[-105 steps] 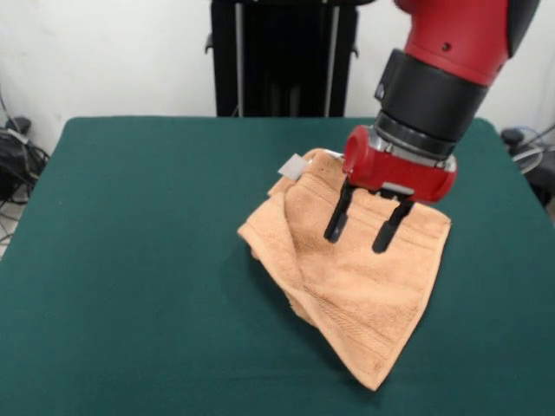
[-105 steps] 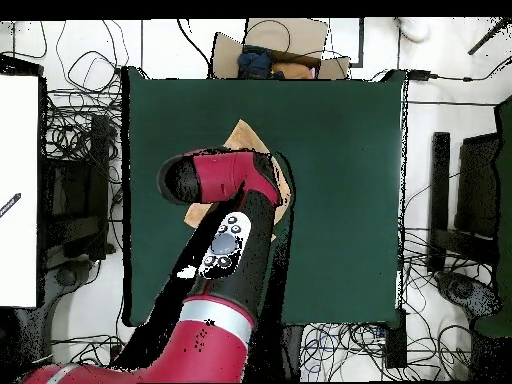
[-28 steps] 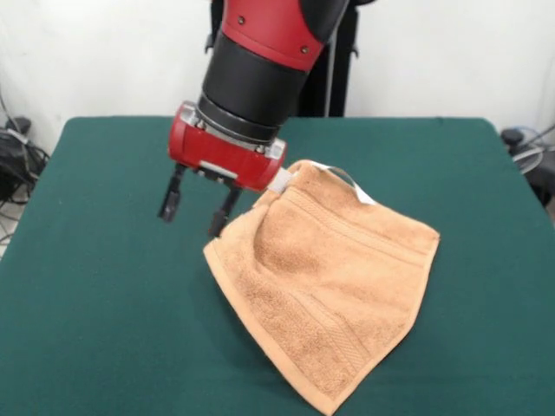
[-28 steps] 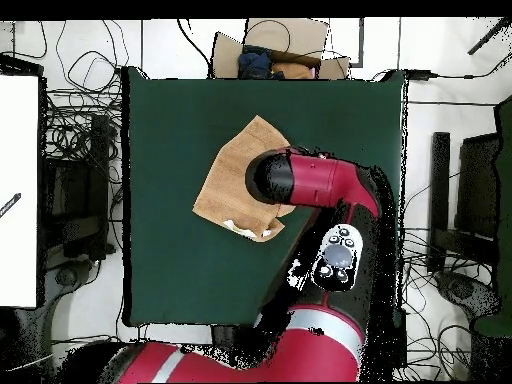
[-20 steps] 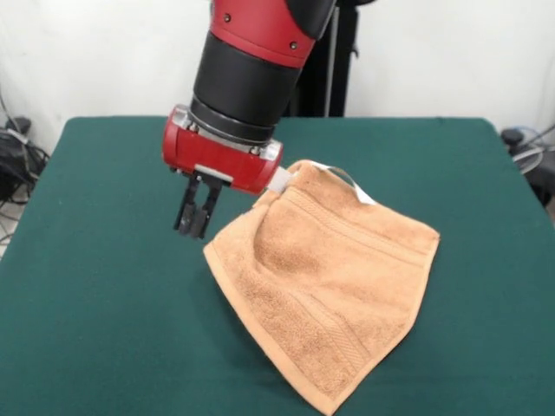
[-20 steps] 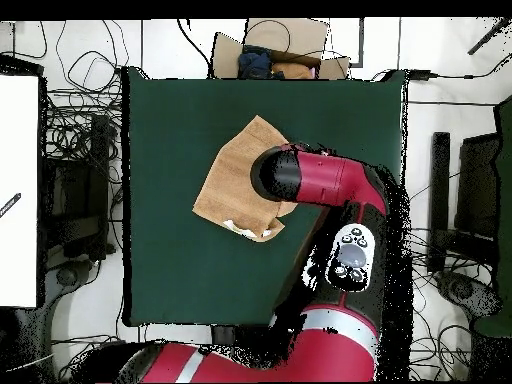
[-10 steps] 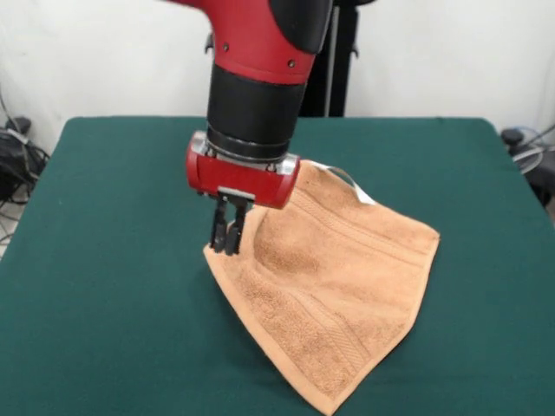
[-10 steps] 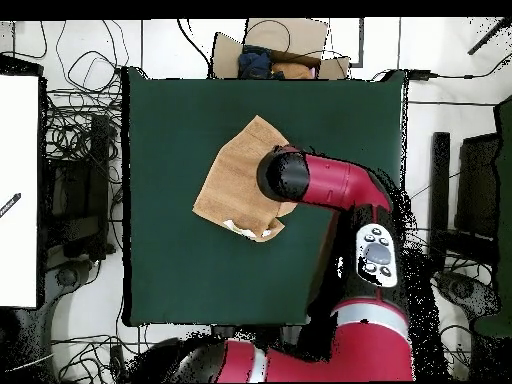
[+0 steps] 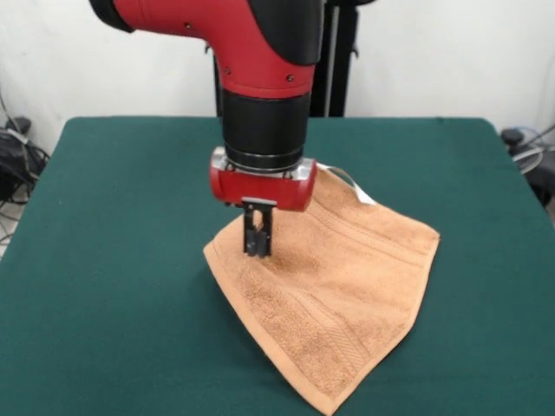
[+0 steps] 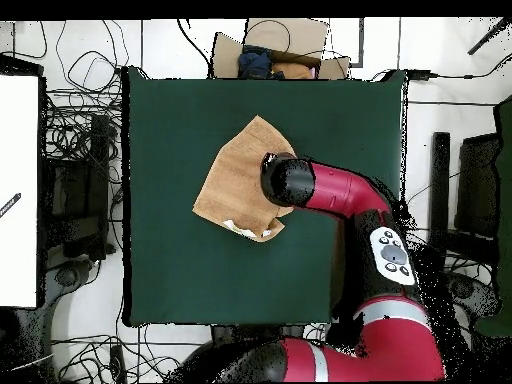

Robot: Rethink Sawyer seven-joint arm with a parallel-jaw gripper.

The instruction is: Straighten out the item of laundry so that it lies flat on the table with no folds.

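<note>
The item of laundry (image 9: 347, 286) is a peach-orange terry towel spread as a rough diamond on the green table (image 9: 113, 260), with a white tag and loop at its far corner. In the overhead view the towel (image 10: 230, 180) lies left of the arm's wrist. My gripper (image 9: 257, 244) points straight down over the towel's left part, just inside its left edge. Its two dark fingers are pressed together with nothing seen between them, tips several centimetres above the cloth. From above the gripper is hidden under the black wrist.
A black stand rises behind the table in the front view. Cables (image 10: 80, 130) crowd the floor on both sides of the table in the overhead view, and a cardboard box (image 10: 275, 50) sits beyond its far edge. Cables (image 9: 13, 156) also lie at the left.
The gripper shut about a second ago beside the towel's left edge, then moved right over the cloth and lower. The towel has not shifted in the last second.
</note>
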